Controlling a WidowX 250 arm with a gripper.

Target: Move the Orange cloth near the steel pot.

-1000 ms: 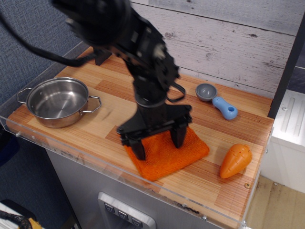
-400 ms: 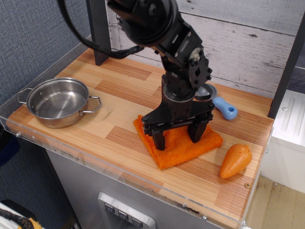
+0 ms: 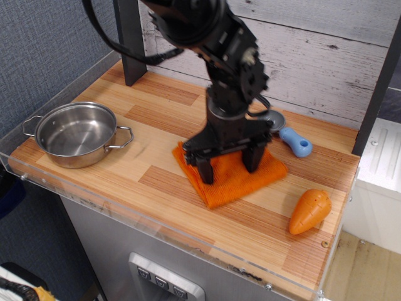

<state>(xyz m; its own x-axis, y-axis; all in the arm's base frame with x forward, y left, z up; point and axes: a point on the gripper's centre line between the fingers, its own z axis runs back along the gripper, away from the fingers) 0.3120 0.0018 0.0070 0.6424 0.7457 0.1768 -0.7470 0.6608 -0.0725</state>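
The Orange cloth lies flat on the wooden counter, right of centre. My gripper stands directly over it, pointing down. Its two black fingers are spread wide, with their tips down on the cloth's left and right parts. I cannot tell whether they pinch any fabric. The steel pot sits empty at the counter's left end, about a pot's width away from the cloth. The arm hides the back part of the cloth.
A grey-and-blue scoop lies just behind the cloth on the right. An orange plastic carrot lies at the front right. A dark post stands at the back left. A clear acrylic rim runs along the counter's front edge.
The gripper and the cloth under it moved right and back from the front edge, then a little left and back. The pot, scoop and carrot have not moved.
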